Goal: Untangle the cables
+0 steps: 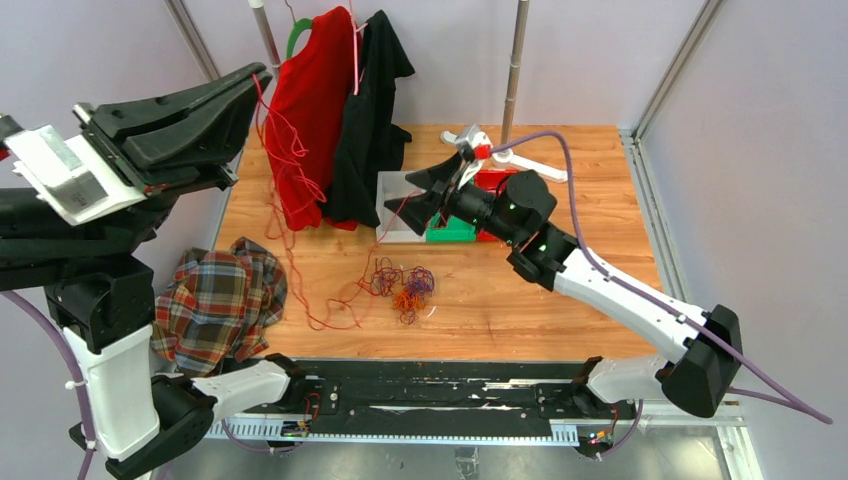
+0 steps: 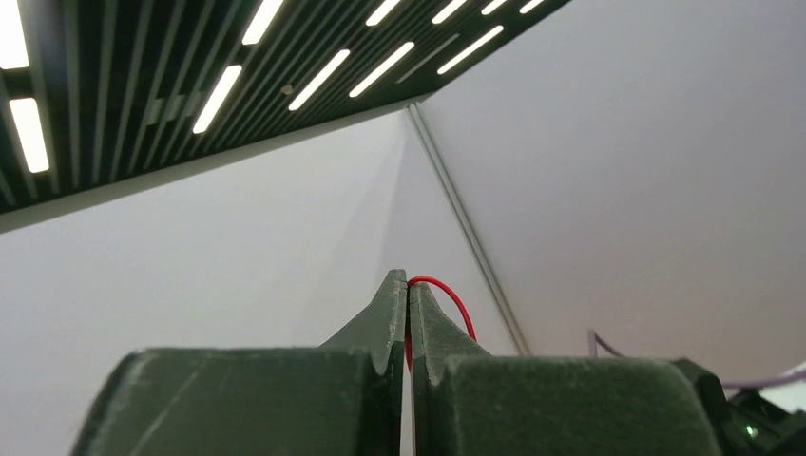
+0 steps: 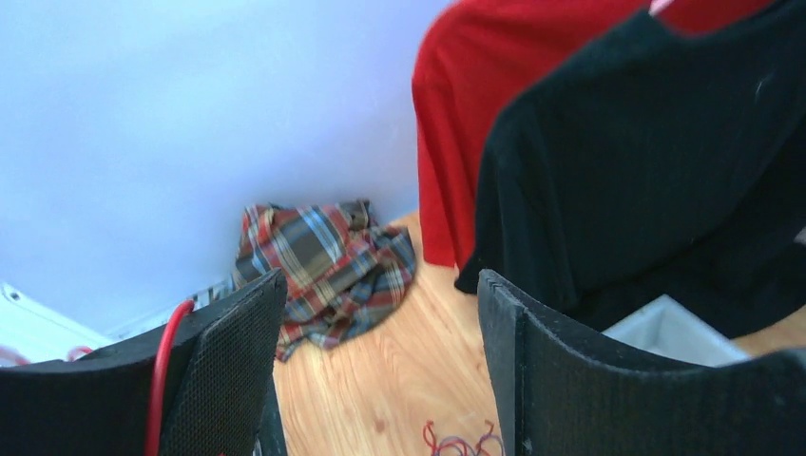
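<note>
Down on the wooden table, a little toward the near edge: the cables, bunched in a curly knot of red, orange and purple. Orange clump low in the middle, purple loops to either side, red curls round the left.

Trailing out of the knot to the left, a red strand. Loops over the boards near the front edge, then climbs steeply off the table.

Up at the top of that climb, the left gripper, raised high over the table's left side. Clamped right down on the red strand. Seen from the left wrist camera, fingertips pressed together with the wire arching out from between them.

Over to the right gripper, hovering above the table behind the knot and pointing left. Spread wide, gripping nothing, boards and cloth showing through the gap. A run of red wire lying along the outside of one finger; impossible to say whether part of the same strand.

Just below and behind it, a clear bin with a green bin beside it.

Further out, a plaid shirt crumpled at the front left corner. At the back left, a red garment and a black garment hanging side by side.
</note>
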`<state>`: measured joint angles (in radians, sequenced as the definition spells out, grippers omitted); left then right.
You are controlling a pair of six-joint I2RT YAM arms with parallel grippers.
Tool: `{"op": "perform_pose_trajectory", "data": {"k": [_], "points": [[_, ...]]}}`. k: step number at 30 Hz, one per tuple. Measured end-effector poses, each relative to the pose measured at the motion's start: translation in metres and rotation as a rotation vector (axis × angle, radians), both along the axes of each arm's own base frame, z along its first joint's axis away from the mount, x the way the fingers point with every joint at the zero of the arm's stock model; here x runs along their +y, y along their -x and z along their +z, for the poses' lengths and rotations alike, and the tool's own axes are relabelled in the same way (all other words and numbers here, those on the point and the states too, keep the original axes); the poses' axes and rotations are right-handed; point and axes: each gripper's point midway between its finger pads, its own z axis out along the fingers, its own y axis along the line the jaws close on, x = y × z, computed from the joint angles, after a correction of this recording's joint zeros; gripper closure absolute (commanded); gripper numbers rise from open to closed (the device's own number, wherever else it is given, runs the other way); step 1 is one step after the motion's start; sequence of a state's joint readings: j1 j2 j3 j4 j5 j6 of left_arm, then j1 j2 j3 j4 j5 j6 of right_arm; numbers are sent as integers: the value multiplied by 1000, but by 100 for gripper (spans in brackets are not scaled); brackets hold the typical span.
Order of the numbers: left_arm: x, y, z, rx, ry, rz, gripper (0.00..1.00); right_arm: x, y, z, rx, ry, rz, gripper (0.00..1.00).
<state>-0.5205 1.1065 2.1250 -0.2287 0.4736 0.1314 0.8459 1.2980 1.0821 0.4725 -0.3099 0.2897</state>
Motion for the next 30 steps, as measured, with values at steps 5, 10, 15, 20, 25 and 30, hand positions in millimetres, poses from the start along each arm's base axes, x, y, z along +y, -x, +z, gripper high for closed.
{"op": "perform_pose_trajectory", "data": {"k": [5, 10, 15, 20, 25, 30], "points": [[-3, -10, -21, 12, -51, 37, 100, -5, 5, 58, -55, -60, 4, 26], [12, -32, -41, -12, -77, 218, 100, -10, -12, 53, -22, 17, -86, 26], [33, -58, -48, -35, -105, 426, 100, -25, -41, -40, 108, 233, -243, 26], [42, -85, -81, 22, -218, 567, 100, -59, -57, -107, 220, 420, -385, 25], [45, -108, -130, 142, -347, 638, 100, -100, -71, -116, 226, 549, -558, 24], [43, -114, -164, 212, -414, 632, 100, -121, -73, -92, 192, 545, -600, 23]]}}
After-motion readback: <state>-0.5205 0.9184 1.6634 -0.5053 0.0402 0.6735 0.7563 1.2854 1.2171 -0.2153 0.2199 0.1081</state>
